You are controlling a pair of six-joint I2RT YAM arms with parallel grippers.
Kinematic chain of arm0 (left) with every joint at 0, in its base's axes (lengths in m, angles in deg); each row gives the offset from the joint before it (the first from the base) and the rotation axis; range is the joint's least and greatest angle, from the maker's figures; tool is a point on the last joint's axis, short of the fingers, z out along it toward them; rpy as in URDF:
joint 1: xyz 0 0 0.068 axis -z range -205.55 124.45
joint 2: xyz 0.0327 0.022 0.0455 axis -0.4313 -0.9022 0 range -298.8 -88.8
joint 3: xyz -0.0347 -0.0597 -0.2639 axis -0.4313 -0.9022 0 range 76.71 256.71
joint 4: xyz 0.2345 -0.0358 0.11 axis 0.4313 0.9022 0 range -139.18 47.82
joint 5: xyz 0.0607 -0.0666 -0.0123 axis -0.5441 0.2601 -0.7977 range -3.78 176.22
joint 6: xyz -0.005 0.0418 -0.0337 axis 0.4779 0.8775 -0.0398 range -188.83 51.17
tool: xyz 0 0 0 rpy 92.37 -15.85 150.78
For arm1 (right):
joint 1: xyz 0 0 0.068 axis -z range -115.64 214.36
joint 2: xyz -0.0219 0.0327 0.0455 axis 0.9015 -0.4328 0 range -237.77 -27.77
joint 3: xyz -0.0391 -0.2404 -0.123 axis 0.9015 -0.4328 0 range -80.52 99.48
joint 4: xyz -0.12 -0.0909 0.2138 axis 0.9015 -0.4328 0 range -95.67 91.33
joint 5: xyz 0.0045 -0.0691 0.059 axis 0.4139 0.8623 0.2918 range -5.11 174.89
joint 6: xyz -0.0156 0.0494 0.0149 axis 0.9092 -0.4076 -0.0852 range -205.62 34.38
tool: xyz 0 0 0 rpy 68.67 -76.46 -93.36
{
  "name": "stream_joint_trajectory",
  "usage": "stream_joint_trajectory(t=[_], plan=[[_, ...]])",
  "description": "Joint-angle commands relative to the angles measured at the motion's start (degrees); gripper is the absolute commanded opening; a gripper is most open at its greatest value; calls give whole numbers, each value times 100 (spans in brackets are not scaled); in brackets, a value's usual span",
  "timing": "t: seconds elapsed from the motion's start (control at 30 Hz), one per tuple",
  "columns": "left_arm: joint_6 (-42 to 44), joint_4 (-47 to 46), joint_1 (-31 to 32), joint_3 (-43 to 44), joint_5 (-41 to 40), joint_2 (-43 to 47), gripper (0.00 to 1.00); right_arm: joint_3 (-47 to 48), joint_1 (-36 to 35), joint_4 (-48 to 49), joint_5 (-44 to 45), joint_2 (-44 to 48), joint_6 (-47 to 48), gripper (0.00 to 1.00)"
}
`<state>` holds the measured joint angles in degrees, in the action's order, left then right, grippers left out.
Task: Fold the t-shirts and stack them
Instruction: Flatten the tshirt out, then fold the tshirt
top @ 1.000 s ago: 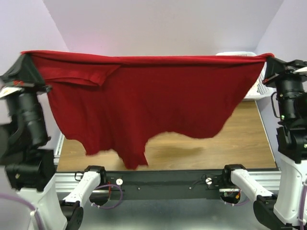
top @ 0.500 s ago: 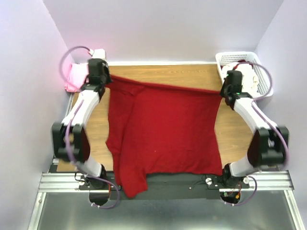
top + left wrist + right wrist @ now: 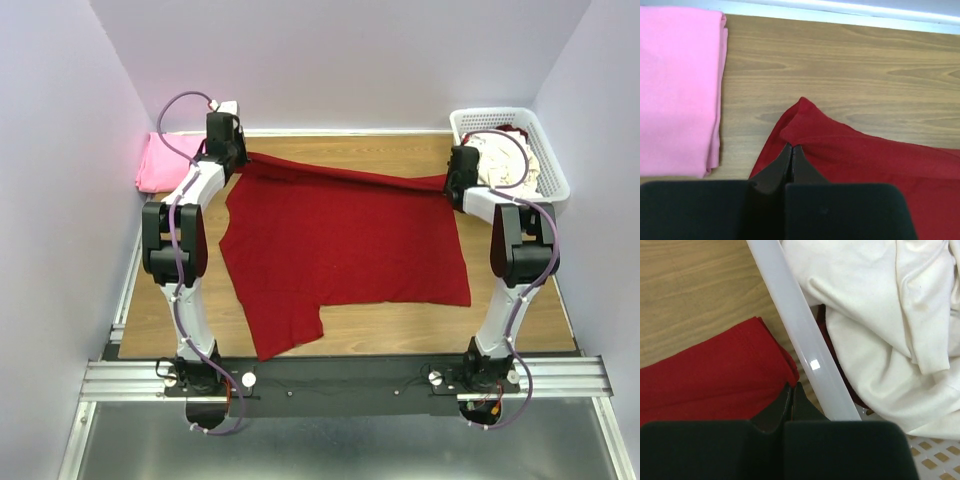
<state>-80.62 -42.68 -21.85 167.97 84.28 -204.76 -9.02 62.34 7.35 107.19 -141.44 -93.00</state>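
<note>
The left pincer (image 3: 791, 150) and right pincer (image 3: 791, 388) are each pinching a far corner of the soft dark red cloth t-shirt (image 3: 340, 240), seemingly stretching it so it is lying flat on the wooden tabletop (image 3: 400, 318) for folding.

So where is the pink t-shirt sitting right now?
In the top view the pink t-shirt lies folded at the table's far-left corner, just left of the left gripper and apart from the dark red t-shirt.

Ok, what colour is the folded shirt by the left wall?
The folded shirt is plain bright pink, clearest in the left wrist view.
</note>
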Motion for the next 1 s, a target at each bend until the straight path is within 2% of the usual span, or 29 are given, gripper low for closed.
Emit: stream_joint_trajectory(t=[0.0,0.2,0.53,0.97], plan=[[-25,-88,-89,208,70,-128,0,267,149,294,204,-165,324,1],[-34,298,-116,392,132,-111,0,268,176,294,213,11,421,1],[-86,1458,-265,770,378,100,0,101,185,242,371,336,430,1],[-165,2092,-318,278,466,416,0,-181,176,-154,240,468,219,1]])
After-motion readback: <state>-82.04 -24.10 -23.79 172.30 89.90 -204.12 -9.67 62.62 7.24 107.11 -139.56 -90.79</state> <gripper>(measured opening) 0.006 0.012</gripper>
